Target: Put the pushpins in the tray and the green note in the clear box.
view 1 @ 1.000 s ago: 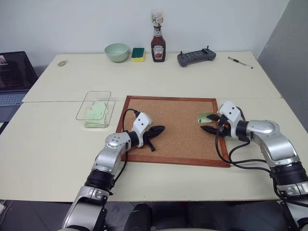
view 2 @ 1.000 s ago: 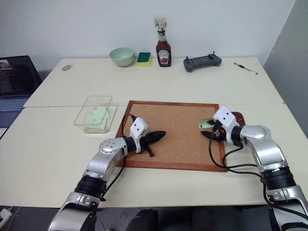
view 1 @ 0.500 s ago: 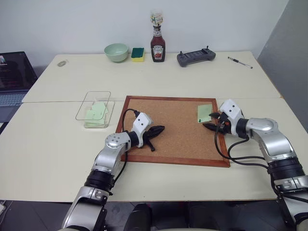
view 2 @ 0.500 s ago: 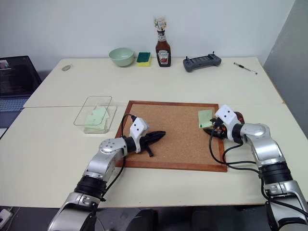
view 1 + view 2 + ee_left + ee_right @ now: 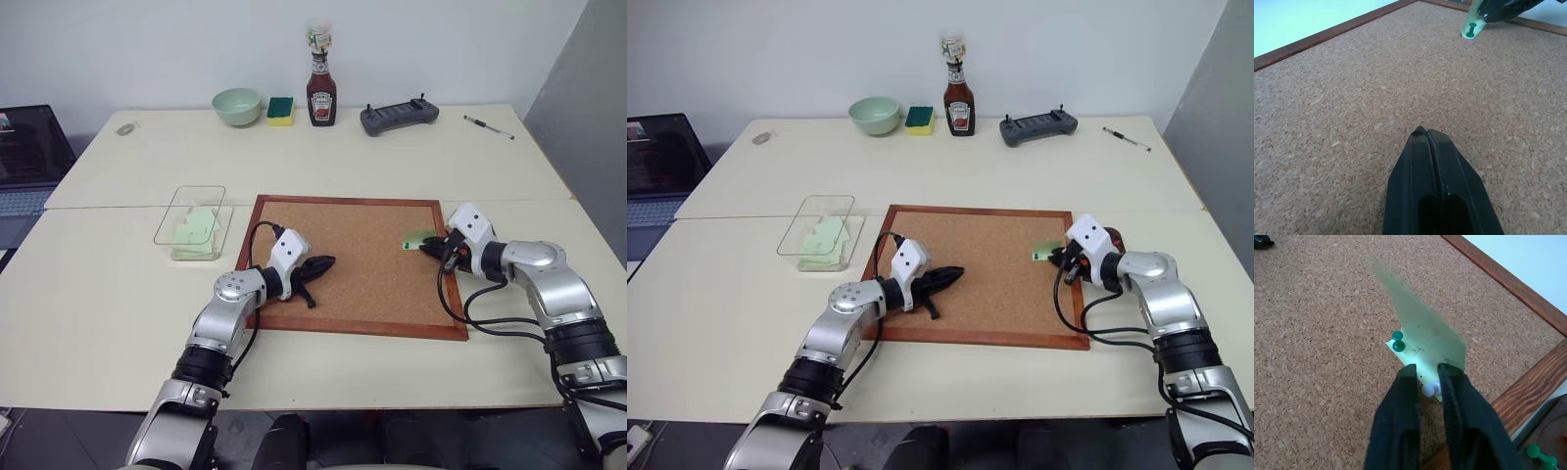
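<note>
**Right gripper pinches a pin at the note's edge**

On the corkboard (image 5: 353, 262), toward its 3 o'clock edge, the right gripper (image 5: 1425, 382) has its 2 fingers drawn together on a small pale pin head at the near edge of the green note (image 5: 1425, 335), which lifts off the cork. 1 green pushpin (image 5: 1398, 340) stands in the note. The left gripper (image 5: 1427, 139) rests pressed together near the board's 9 o'clock side. The clear box (image 5: 192, 221) sits at the board's 10 o'clock, holding pale green paper.
</note>
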Controlling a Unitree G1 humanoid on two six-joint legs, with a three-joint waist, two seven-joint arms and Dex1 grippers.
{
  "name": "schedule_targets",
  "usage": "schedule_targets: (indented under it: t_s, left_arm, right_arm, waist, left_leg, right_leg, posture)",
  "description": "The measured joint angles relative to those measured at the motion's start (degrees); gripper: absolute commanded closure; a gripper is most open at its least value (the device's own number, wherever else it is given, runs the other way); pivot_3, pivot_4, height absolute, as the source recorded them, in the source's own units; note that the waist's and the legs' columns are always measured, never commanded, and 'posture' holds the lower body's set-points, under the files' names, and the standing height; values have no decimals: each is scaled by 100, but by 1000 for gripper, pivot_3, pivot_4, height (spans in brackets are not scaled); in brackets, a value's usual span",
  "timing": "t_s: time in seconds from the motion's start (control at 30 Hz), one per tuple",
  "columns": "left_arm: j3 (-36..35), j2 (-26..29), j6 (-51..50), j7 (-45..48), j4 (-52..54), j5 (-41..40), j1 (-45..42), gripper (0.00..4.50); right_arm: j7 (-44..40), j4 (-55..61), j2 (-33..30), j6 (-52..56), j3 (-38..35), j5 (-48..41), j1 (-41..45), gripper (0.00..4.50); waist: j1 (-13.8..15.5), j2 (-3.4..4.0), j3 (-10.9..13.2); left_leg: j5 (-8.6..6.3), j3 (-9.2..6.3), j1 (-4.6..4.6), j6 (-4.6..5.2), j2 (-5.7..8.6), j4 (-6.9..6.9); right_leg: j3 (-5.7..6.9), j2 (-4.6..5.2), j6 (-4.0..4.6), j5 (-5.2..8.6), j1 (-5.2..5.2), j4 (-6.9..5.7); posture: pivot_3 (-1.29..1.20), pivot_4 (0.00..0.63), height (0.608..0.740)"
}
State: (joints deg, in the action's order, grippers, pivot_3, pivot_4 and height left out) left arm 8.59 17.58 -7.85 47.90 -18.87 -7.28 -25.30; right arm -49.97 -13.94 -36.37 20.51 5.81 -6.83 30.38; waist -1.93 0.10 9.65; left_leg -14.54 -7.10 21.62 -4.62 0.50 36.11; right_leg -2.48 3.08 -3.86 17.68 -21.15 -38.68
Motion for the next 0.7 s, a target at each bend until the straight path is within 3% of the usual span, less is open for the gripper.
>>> schedule_targets:
  t_s: [0.7]
  left_arm:
    - [0, 4, -23, -3, 34, 7, 16, 4500]
  right_arm:
    - [-173, 264, -162, 265, -357, -350, -4, 4481]
  waist:
    - [-1, 0, 0]
  left_leg:
    - [0, 0, 1, 0, 0, 0]
  right_leg:
    - [0, 0, 0, 0, 0, 1]
  posture:
    - [0, 150, 740]
